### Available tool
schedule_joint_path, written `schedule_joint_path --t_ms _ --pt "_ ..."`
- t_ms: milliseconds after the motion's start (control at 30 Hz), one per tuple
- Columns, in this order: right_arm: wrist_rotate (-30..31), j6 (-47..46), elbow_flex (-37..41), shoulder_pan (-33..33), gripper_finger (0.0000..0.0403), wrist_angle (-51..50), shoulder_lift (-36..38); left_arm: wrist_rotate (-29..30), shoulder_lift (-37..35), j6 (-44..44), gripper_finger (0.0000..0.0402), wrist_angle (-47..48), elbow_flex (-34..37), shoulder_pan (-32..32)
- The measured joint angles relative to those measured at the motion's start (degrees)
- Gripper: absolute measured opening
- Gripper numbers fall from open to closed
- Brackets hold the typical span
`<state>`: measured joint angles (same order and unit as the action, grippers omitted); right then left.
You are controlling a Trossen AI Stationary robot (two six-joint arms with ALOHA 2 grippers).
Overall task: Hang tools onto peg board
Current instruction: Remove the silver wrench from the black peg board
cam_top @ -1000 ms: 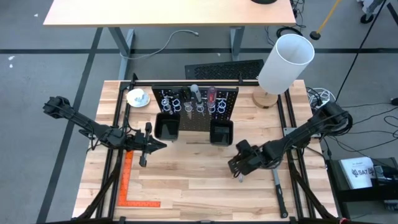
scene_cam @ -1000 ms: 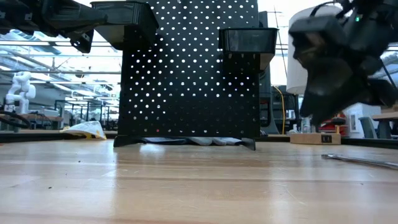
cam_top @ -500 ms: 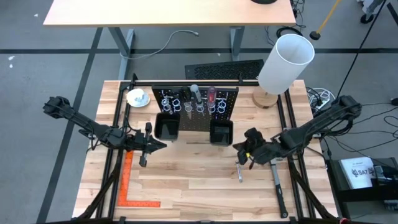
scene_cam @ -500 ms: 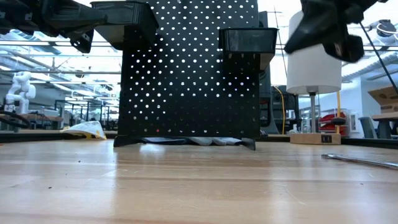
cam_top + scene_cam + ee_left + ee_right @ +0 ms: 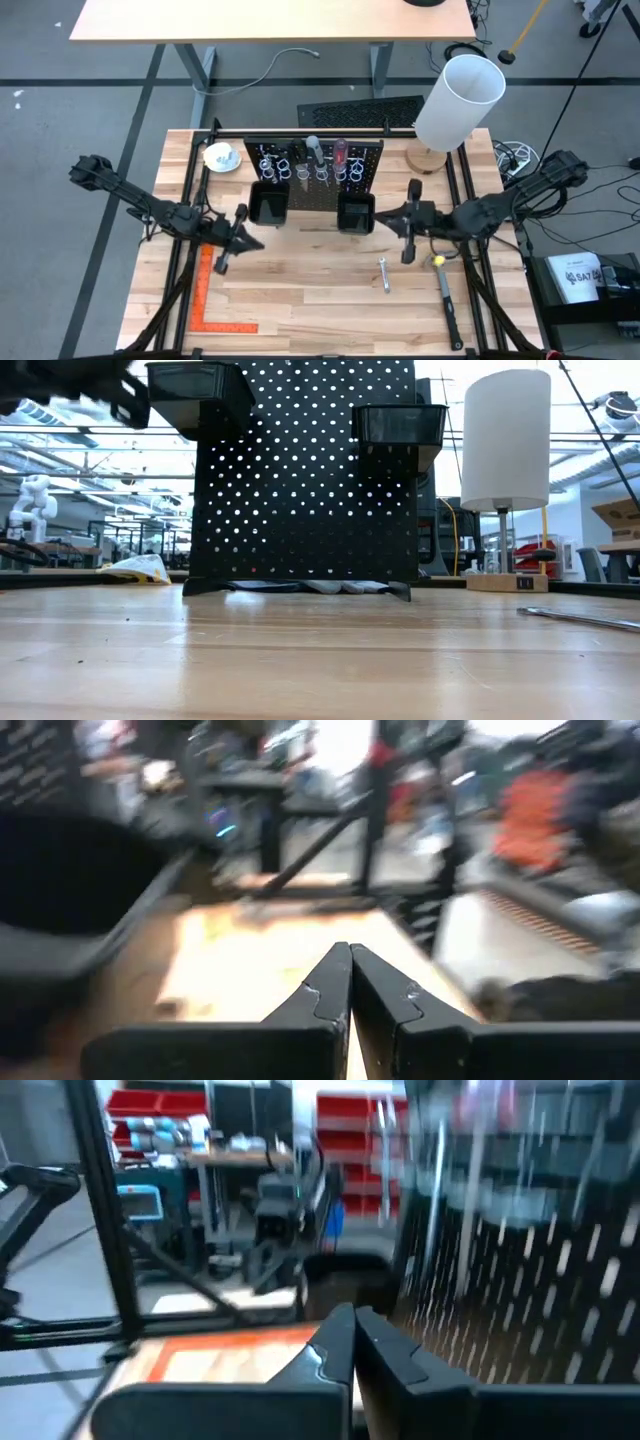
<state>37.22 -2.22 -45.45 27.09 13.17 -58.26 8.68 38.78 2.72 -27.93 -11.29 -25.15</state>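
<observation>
The peg board (image 5: 312, 170) stands upright at the back middle of the table (image 5: 300, 290). Tools (image 5: 318, 158) already hang in its row of wire rings, among them a red-handled screwdriver (image 5: 340, 152) and a dark-handled one (image 5: 314, 150). Two black bins (image 5: 268, 205) sit on its front face. In the low view the board (image 5: 305, 470) fills the centre, with both bins at its upper edge.

A small silver wrench (image 5: 384, 275) lies flat on the table, in front of the right bin and apart from it. One second earlier the right gripper covered this spot; the wrench now lies in the open.

The right gripper (image 5: 409, 235) is up beside the right bin, having moved back and toward the board from its earlier place lower on the table. Its fingers (image 5: 340, 1350) are pressed together with nothing between them. It has left the low view, where it showed earlier at the upper right.

The left gripper (image 5: 226, 252) is in front of the left bin, fingers (image 5: 335, 995) together and empty. It has swung slightly toward the front edge.

A hammer (image 5: 445, 295) lies near the table's right side, and an orange square (image 5: 212, 300) at the front left. A white lamp (image 5: 458, 100) stands at the back right.
</observation>
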Motion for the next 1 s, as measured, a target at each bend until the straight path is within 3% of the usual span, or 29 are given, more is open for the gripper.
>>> schedule_joint_path --t_ms 167,333,400,467,567,767,900,1000 --pt "0.0 16.8 0.0 -0.3 0.0002 8.7 0.1 -7.8 -0.2 -1.8 0.0013 -11.2 -0.1 0.0" --pt "0.0 20.6 0.0 -1.3 0.0002 10.7 0.3 -7.7 -1.3 -10.5 0.0013 -14.2 -3.9 0.0" --pt "0.1 21.2 0.0 -1.5 0.0002 10.8 0.6 -2.0 -1.4 -16.5 0.0013 -15.1 -6.5 0.0" --pt "0.2 21.7 0.0 -1.7 0.0002 11.2 0.6 8.1 -1.5 -21.3 0.0013 -15.5 -10.0 0.0" --pt "0.3 22.8 0.0 -2.1 0.0002 13.0 0.7 19.8 -1.4 -27.2 0.0014 -10.1 -15.3 0.0" --pt "0.4 22.9 0.0 -2.9 0.0002 11.8 0.7 25.2 1.1 -24.2 0.0072 7.2 -26.5 1.2" --pt "0.3 22.9 0.0 -3.6 0.0002 9.7 0.7 27.4 5.1 -25.7 0.0134 7.5 -31.2 1.2" --pt "0.3 22.9 0.0 -3.6 0.0002 9.7 0.7 31.6 7.6 -28.0 0.0159 7.5 -34.3 1.2"
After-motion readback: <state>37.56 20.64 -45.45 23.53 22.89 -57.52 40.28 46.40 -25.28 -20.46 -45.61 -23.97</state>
